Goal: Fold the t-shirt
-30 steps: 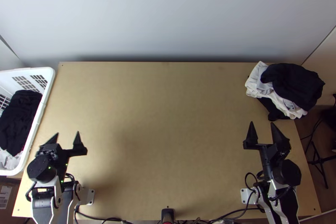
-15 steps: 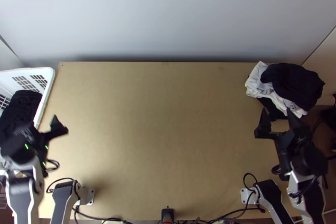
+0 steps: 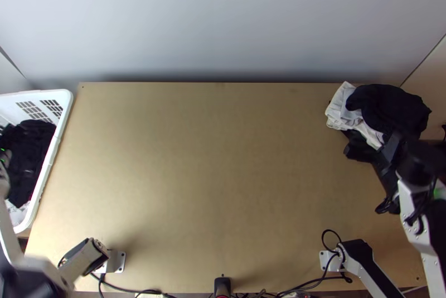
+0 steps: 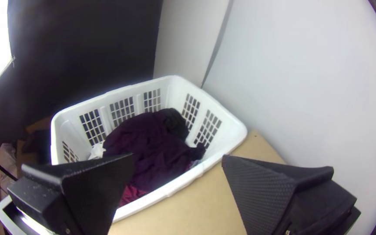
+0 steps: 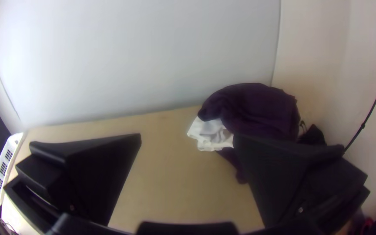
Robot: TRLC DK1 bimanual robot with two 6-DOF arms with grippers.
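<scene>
The claw of the left arm, the left gripper (image 3: 4, 155), was at the left edge of the top view, over the white laundry basket (image 4: 205, 167); in the left wrist view its two fingers (image 4: 257, 187) stood wide apart. The basket, with slotted walls, stood at the table's left side. Inside it a large dark cloth (image 4: 149, 139) lay bunched, with a bit of white cloth (image 4: 97, 150) beside it and a patch of crimson cloth (image 4: 132, 194) along the near wall. The right gripper (image 3: 373, 137) was at the near side of the heap by the table's far right corner, its fingers (image 5: 96, 174) also well apart; whether either one touched the heap could not be told. On top of that heap a dark purple cloth (image 5: 257, 109) lay crumpled and rounded, partly covering a creased white cloth (image 5: 216, 134), and another dark piece (image 5: 236, 162) stuck out beneath the white. The t-shirt could not be told from the other cloths: whether it lay in the basket or in the heap was unclear. The wooden table (image 3: 223, 158) stretched between the two, with black cables (image 3: 312, 282) and a small black device (image 3: 222, 285) at its near edge.
</scene>
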